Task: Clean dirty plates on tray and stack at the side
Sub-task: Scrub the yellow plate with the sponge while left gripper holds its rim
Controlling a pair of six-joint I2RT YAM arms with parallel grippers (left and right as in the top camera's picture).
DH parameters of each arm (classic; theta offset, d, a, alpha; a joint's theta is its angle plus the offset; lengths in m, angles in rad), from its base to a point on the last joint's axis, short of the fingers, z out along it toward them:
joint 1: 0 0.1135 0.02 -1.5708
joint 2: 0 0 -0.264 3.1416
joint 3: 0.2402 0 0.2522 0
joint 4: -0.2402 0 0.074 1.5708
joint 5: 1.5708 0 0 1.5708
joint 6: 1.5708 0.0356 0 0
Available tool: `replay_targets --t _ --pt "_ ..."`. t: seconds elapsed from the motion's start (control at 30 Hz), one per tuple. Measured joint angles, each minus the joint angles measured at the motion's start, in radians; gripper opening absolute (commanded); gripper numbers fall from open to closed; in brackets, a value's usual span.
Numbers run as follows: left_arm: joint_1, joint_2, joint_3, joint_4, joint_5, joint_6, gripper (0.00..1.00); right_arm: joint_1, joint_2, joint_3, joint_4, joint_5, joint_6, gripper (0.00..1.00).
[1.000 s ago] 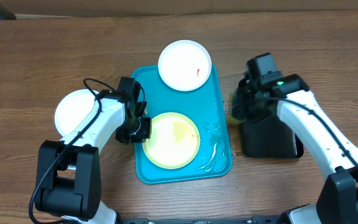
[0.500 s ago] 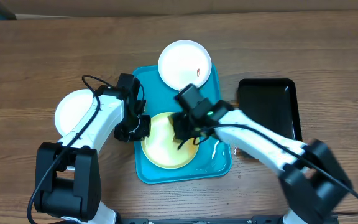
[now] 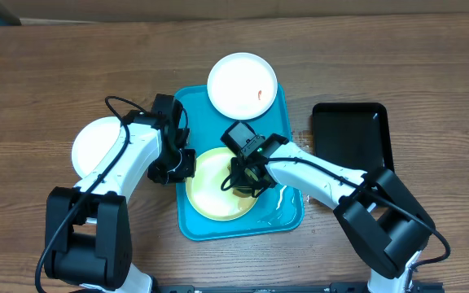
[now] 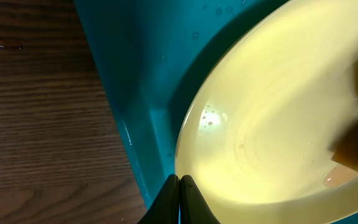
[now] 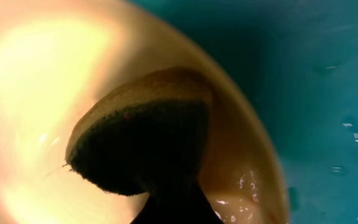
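where sponge meets plate, right jaws blur.

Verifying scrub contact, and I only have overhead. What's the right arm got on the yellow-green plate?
Observer: A sponge. The right gripper has its jaws shut on it, and it sits against the yellow-green plate near the rim.
Operator: Left arm doing anything?
Observer: The left gripper has its jaws shut on that plate's rim, next to the tray wall.
Operator: Any dirt left?
Observer: The left wrist view shows a few reddish specks just inside the rim.
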Motion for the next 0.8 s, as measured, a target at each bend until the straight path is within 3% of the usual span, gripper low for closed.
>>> replay_targets --t 0.07,0.2,0.37,0.57,0.7,0.8 --pt "0.000 0.000 0.000 0.003 0.000 0.000 0.04 -0.006 0.000 0.000 -0.005 0.007 0.010 0.04" --pt "0.000 0.000 0.000 0.028 -0.005 0.000 0.14 -0.008 0.000 0.002 -0.008 0.013 0.018 0.04" --pt "0.000 0.000 -0.003 0.090 0.001 0.000 0.34 -0.008 0.000 0.002 -0.008 0.013 0.023 0.04" --pt "0.000 -0.004 -0.067 0.171 0.004 -0.003 0.22 -0.008 0.000 0.002 -0.008 0.013 0.023 0.04" --pt "0.000 -0.004 -0.137 0.231 0.005 -0.006 0.06 -0.008 0.000 0.002 -0.008 0.013 0.026 0.04" --pt "-0.002 -0.018 -0.177 0.275 0.026 -0.003 0.04 -0.008 0.000 0.002 -0.008 0.017 0.026 0.04"
